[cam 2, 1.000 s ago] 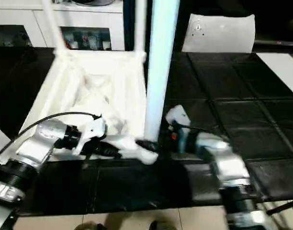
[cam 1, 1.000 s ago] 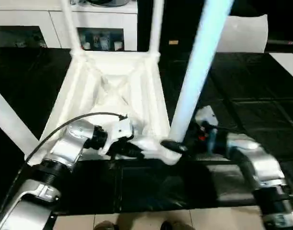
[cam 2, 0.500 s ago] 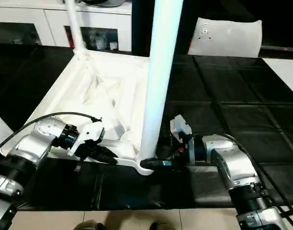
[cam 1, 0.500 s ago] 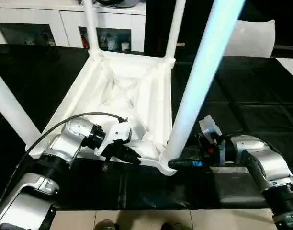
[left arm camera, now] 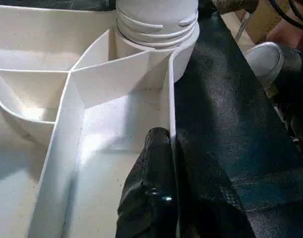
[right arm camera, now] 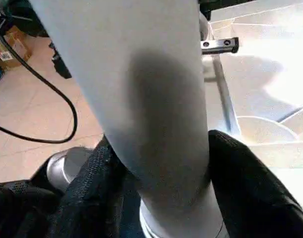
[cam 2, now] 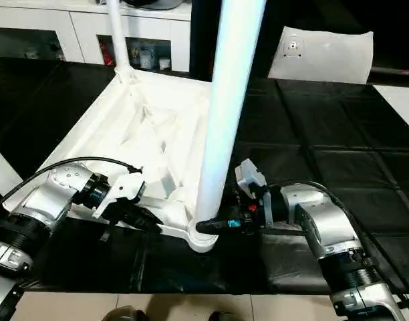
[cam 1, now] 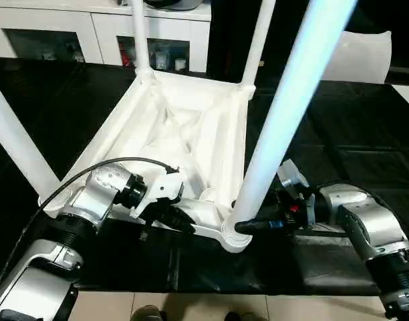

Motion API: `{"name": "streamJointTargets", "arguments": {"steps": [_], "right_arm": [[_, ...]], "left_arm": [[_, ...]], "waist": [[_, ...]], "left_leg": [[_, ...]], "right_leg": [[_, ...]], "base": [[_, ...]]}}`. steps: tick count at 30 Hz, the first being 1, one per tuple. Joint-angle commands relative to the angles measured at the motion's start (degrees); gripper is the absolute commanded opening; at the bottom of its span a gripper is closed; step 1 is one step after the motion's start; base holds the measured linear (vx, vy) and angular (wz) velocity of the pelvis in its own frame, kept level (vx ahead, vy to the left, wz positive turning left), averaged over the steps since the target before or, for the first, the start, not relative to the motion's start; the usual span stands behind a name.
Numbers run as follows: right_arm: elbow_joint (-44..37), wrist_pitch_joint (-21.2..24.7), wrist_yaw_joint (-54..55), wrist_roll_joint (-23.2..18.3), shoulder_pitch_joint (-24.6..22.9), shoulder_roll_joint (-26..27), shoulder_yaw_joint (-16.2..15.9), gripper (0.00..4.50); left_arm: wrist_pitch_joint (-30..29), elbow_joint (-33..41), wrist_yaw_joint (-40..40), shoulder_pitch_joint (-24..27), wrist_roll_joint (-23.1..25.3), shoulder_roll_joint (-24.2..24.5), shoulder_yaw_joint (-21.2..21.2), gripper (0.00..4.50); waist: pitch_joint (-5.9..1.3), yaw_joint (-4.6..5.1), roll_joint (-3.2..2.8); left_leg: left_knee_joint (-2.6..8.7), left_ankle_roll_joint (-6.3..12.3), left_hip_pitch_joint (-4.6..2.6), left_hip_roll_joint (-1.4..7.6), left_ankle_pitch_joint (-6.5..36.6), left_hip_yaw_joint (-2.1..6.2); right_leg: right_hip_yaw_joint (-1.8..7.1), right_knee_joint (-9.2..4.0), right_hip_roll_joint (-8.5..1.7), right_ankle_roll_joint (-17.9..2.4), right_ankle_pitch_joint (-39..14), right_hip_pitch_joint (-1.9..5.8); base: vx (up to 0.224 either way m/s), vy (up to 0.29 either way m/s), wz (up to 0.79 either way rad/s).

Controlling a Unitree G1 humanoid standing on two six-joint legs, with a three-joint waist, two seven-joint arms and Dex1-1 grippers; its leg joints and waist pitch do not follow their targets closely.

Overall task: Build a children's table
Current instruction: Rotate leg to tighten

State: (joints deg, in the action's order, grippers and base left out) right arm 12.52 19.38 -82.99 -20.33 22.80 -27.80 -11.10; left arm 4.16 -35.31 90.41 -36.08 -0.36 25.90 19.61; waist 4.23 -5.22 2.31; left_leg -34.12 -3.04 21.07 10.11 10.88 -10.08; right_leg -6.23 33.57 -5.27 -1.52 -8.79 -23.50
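Glossy white plastic tabletop [cam 1: 191,134]

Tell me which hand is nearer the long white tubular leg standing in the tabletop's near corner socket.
Right. The right hand has its fingers either side of the long white tubular leg, just above the socket. The left hand pinches the white plastic tabletop rim, off to the leg's side.

The left gripper [left arm camera: 172,148] pinches the tabletop's rim [left arm camera: 172,94] at lower centre. A leg base [left arm camera: 156,20] sits in its corner socket at top centre.
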Motion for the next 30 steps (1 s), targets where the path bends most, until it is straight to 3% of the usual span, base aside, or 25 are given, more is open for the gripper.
{"name": "streamJointTargets", "arguments": {"steps": [1, 5, 7, 8, 9, 10, 11, 12, 14, 15, 16, 17, 18, 19, 20, 22, 23, 24, 25, 26, 27, 30], "right_arm": [[-0.17, 0.91, -1.25, -0.44, 0.15, -0.44, -0.94, 2.12], [-1.64, 2.20, 3.44, -0.84, -1.10, 1.78, -0.06, 2.09], [-1.88, 1.83, 6.20, -0.28, -1.67, 2.89, 0.37, 2.09], [-1.60, 0.97, 10.74, 1.34, -2.30, 4.53, 0.82, 2.09], [-1.49, 0.63, 13.85, 2.42, -2.73, 5.67, 1.08, 2.09], [-1.55, 0.68, 17.85, 3.69, -3.29, 7.19, 1.34, 2.08], [-1.93, 1.67, 23.10, 4.90, -3.86, 9.52, 1.75, 2.07], [-2.30, 2.95, 26.72, 5.34, -4.09, 11.37, 2.19, 2.04], [-2.74, 4.78, 31.07, 5.62, -4.08, 13.91, 2.81, 2.00], [-3.22, 6.25, 35.03, 5.98, -4.02, 16.28, 3.28, 1.99], [-3.52, 8.01, 40.15, 6.82, -3.65, 19.33, 3.56, 1.99], [-3.37, 8.84, 43.76, 7.75, -3.07, 21.42, 3.68, 1.98], [-3.22, 9.41, 46.49, 8.39, -2.62, 23.00, 3.87, 1.98], [-2.95, 10.07, 48.89, 8.57, -1.96, 24.66, 4.28, 1.98], [-2.80, 10.58, 50.78, 8.68, -1.45, 26.03, 4.60, 1.98], [-2.95, 11.17, 53.66, 9.60, -0.81, 28.09, 4.58, 1.98], [-4.15, 11.04, 54.00, 10.45, -0.97, 29.05, 3.05, 1.98], [-4.29, 11.01, 54.04, 10.53, -1.04, 29.08, 2.94, 1.98], [-4.86, 10.81, 54.07, 10.68, -1.41, 29.22, 2.56, 2.54], [-5.13, 10.62, 53.99, 10.61, -1.68, 29.27, 2.49, 2.67], [-5.77, 10.59, 54.48, 10.49, -2.22, 29.52, 2.73, 2.66], [-7.42, 9.83, 54.70, 9.85, -3.59, 29.01, 3.88, 3.04]], "left_arm": [[0.94, 0.46, 1.98, -1.94, -1.37, -0.55, 0.51, 0.00], [-0.69, 1.72, -2.16, -1.01, -0.73, -1.11, -0.52, 0.00], [-1.69, 2.54, -4.02, -0.55, -0.60, -1.50, -0.85, 0.00], [-1.95, 3.41, -7.24, 0.01, 0.54, -2.01, -0.99, 0.00], [-2.82, 4.19, -9.24, 0.46, 1.16, -2.37, -1.10, 0.00], [-5.15, 5.51, -11.54, 1.14, 1.59, -2.95, -1.34, 0.00], [-8.36, 7.37, -14.96, 2.09, 1.38, -4.53, -2.19, 0.00], [-11.08, 8.68, -17.50, 2.66, 0.97, -5.95, -2.95, 0.00], [-13.75, 9.92, -20.67, 3.06, 1.00, -7.77, -3.58, 0.00], [-15.87, 10.88, -23.62, 3.33, 1.32, -9.38, -4.00, 0.00], [-18.77, 11.62, -27.61, 3.37, 1.34, -11.73, -4.53, 0.00], [-20.35, 11.81, -30.73, 3.17, 1.63, -13.51, -4.97, 0.00], [-21.37, 11.96, -32.94, 3.02, 1.93, -14.75, -5.24, 0.00], [-22.20, 12.08, -34.57, 2.79, 2.06, -15.97, -5.37, 0.00], [-22.98, 12.32, -35.91, 2.66, 2.15, -16.99, -5.52, 0.00], [-24.68, 13.06, -38.70, 2.47, 2.41, -18.92, -6.12, 0.00], [-26.51, 14.50, -40.66, 2.46, 2.90, -20.44, -6.15, 0.00], [-26.67, 14.67, -40.82, 2.49, 2.96, -20.53, -6.15, 0.00], [-27.24, 15.32, -41.31, 2.65, 3.19, -20.84, -6.12, 0.00], [-27.44, 15.54, -41.38, 2.72, 3.26, -20.89, -6.10, 0.00], [-27.91, 16.15, -41.57, 2.95, 3.45, -20.77, -6.00, 0.00], [-27.12, 16.59, -41.02, 3.50, 3.85, -19.26, -5.74, 0.00]], "waist": [[-4.10, 0.31, 0.19], [-4.11, 0.33, 0.07], [-4.04, 0.60, 0.22], [-3.88, 0.73, 0.24], [-3.83, 0.75, -0.13], [-3.78, 0.95, 0.01], [-3.39, 1.32, -0.17], [-3.12, 2.13, 0.20], [-3.05, 2.95, 0.13], [-3.04, 4.04, 0.13], [-3.03, 4.59, 0.22], [-2.99, 4.74, -0.02], [-2.77, 5.50, 0.11], [-2.86, 5.91, 0.19], [-2.86, 5.91, 0.19], [-2.85, 6.81, -0.38], [-3.03, 7.14, -0.31], [-3.05, 7.09, -0.70], [-3.04, 7.17, -0.70], [-3.09, 7.19, -0.74], [-3.36, 7.07, -0.97], [-3.67, 6.82, -0.85]], "left_leg": [[4.10, 3.15, -0.81, 3.73, 9.21, 0.70], [4.17, 2.90, -0.79, 3.75, 9.23, 0.73], [4.25, 2.10, -0.82, 3.60, 10.67, 0.83], [4.34, 1.57, -0.87, 3.61, 11.48, 0.94], [4.38, 1.30, -0.94, 3.60, 12.05, 1.00], [4.52, 0.70, -0.90, 3.72, 12.40, 1.06], [4.73, -0.17, -1.08, 3.67, 14.42, 1.20], [4.73, -0.86, -1.09, 3.31, 16.83, 1.39], [4.71, -1.45, -1.28, 3.24, 18.49, 1.65], [4.51, -1.47, -1.27, 2.97, 19.90, 1.93], [4.40, -1.11, -1.16, 2.80, 20.10, 2.01], [4.25, -1.06, -1.42, 2.68, 20.52, 2.03], [4.07, -1.03, -1.59, 2.40, 21.48, 2.06], [3.76, -0.81, -1.69, 2.13, 22.02, 2.13], [3.76, -0.81, -1.69, 2.13, 22.02, 2.13], [4.01, -0.54, -1.61, 2.46, 23.67, 2.56], [4.16, -0.38, -1.45, 2.57, 24.31, 2.68], [4.27, -0.06, -1.54, 2.60, 24.53, 2.70], [4.38, 0.01, -1.59, 2.70, 24.64, 2.67], [4.48, 0.12, -1.56, 2.77, 24.45, 2.69], [4.83, 0.61, -1.18, 2.98, 22.74, 2.60], [5.09, 1.32, -0.89, 3.22, 19.04, 2.23]], "right_leg": [[3.58, -3.69, -4.30, -10.57, -18.49, 3.16], [3.62, -3.64, -4.27, -10.76, -17.84, 3.21], [3.54, -3.94, -4.34, -10.15, -20.08, 3.18], [3.54, -4.21, -4.42, -9.58, -21.81, 3.08], [3.56, -4.29, -4.49, -9.35, -22.65, 2.98], [3.60, -4.31, -4.43, -9.03, -23.18, 3.00], [3.45, -4.67, -4.38, -8.35, -26.19, 2.81], [3.09, -5.22, -4.36, -6.76, -31.07, 2.83], [2.88, -5.66, -4.41, -5.52, -34.42, 2.80], [2.41, -6.42, -4.41, -3.77, -37.54, 2.81], [2.12, -6.88, -4.40, -3.00, -38.61, 2.79], [1.99, -7.10, -4.37, -2.70, -39.31, 2.55], [1.62, -7.63, -4.17, -2.08, -40.89, 2.17], [1.12, -8.13, -4.28, -0.94, -42.68, 2.29], [1.12, -8.13, -4.28, -0.94, -42.68, 2.29], [0.39, -8.52, -4.23, -0.41, -41.66, 2.60], [0.26, -8.39, -4.24, -0.34, -40.25, 2.93], [0.45, -8.36, -4.33, -0.61, -39.15, 2.86], [0.63, -8.31, -4.31, -0.91, -38.46, 2.79], [0.75, -8.19, -4.33, -1.36, -37.46, 2.85], [1.43, -7.55, -4.41, -3.01, -33.33, 3.12], [2.52, -6.37, -4.27, -6.27, -25.70, 3.20]], "base": [[0.000, 0.000, 0.00], [0.000, 0.000, 0.00], [0.000, 0.000, 0.00], [0.000, 0.000, 0.00], [0.000, 0.000, 0.00], [0.000, 0.000, 0.00], [0.000, 0.000, 0.00], [0.000, 0.000, 0.00], [0.000, 0.000, 0.00], [0.000, 0.000, 0.00], [0.000, 0.000, 0.00], [0.000, 0.000, 0.00], [0.000, 0.000, 0.00], [0.000, 0.000, 0.00], [0.000, 0.000, 0.00], [0.000, 0.000, 0.00], [0.000, 0.000, 0.00], [0.000, 0.000, 0.00], [0.000, 0.000, 0.00], [0.000, 0.000, 0.00], [0.000, 0.000, 0.00], [0.000, 0.000, 0.00]]}}
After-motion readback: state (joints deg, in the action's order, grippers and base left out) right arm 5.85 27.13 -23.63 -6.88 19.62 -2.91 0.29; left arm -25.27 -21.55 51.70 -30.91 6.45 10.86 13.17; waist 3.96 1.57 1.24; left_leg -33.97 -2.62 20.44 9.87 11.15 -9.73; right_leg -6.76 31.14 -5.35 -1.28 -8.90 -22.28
